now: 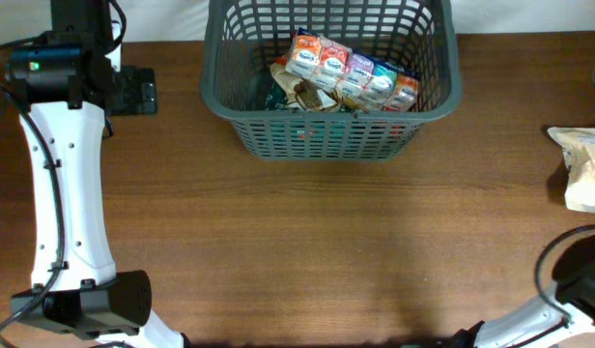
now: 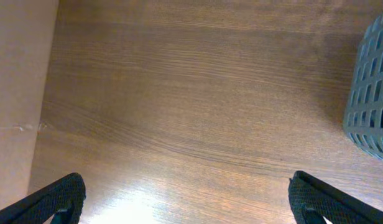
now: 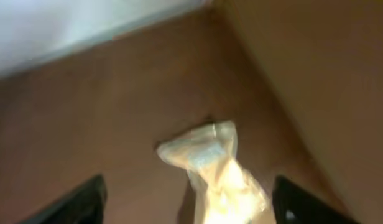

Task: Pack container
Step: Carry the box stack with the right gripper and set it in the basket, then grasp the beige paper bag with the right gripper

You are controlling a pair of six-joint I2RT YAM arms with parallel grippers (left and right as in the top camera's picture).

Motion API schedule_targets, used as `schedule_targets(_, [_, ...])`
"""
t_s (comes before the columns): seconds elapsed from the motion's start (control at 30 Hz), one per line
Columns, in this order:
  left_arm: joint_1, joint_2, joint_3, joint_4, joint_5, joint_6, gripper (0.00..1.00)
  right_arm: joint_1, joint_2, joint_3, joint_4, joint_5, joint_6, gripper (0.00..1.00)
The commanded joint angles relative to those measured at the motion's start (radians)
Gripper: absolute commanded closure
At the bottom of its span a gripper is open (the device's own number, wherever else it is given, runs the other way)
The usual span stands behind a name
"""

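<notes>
- Hanging wide open and empty, the right pincer (image 3: pixel 194 205) has a pale plastic bag (image 3: pixel 210 168) just ahead, centred between its fingers, with the long axis pointing away.
- The left pincer (image 2: pixel 188 202), also open and empty, is over the bare worktop (image 2: pixel 179 93).
- Farther off, the container (image 1: pixel 331 135) stands at the back middle, to the left of the bag.

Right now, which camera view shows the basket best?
The overhead view: it shows most of the basket, with its rim, slotted walls and the packets inside. The left wrist view catches only a piece of its slotted wall at the right edge. The right wrist view shows nothing of it.
</notes>
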Motion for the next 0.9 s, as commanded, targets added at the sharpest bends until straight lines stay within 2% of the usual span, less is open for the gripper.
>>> schedule_targets(0.0, [0.002,0.003,-0.006,-0.002,0.002,-0.01,0.01,-0.076,0.019,-0.233,0.141,-0.111,-0.01,0.1])
schedule_targets(0.07, [0.002,0.003,-0.006,-0.002,0.002,-0.01,0.01,-0.101,0.056,-0.335,0.248,-0.137,-0.022,0.08])
schedule_targets(0.13, [0.002,0.003,-0.006,-0.002,0.002,-0.01,0.01,-0.101,0.098,-0.376,0.282,-0.123,-0.109,0.08])
schedule_targets(0.4, [0.002,0.003,-0.006,-0.002,0.002,-0.01,0.01,-0.101,0.25,-0.377,0.299,0.114,-0.21,0.08])
schedule_targets(0.5, [0.002,0.003,-0.006,-0.002,0.002,-0.01,0.01,-0.1,0.29,-0.377,0.302,0.116,-0.224,0.12])
schedule_targets(0.53, [0.002,0.003,-0.006,-0.002,0.002,-0.01,0.01,-0.1,0.304,-0.377,0.302,0.115,-0.224,0.19])
schedule_targets(0.57, [0.002,0.003,-0.006,-0.002,0.002,-0.01,0.01,-0.1,0.311,-0.377,0.302,0.115,-0.224,0.22])
schedule_targets(0.67, [0.002,0.003,-0.006,-0.002,0.002,-0.01,0.01,-0.1,0.328,-0.377,0.289,0.114,-0.191,0.59])
schedule_targets(0.7, [0.002,0.003,-0.006,-0.002,0.002,-0.01,0.01,-0.1,0.327,-0.376,0.29,0.11,-0.124,0.75])
schedule_targets(0.77, [0.002,0.003,-0.006,-0.002,0.002,-0.01,0.01,-0.1,0.323,-0.373,0.278,0.061,-0.041,0.96])
schedule_targets(0.87, [0.002,0.003,-0.006,-0.002,0.002,-0.01,0.01,-0.1,0.295,-0.367,0.255,-0.114,0.008,0.96])
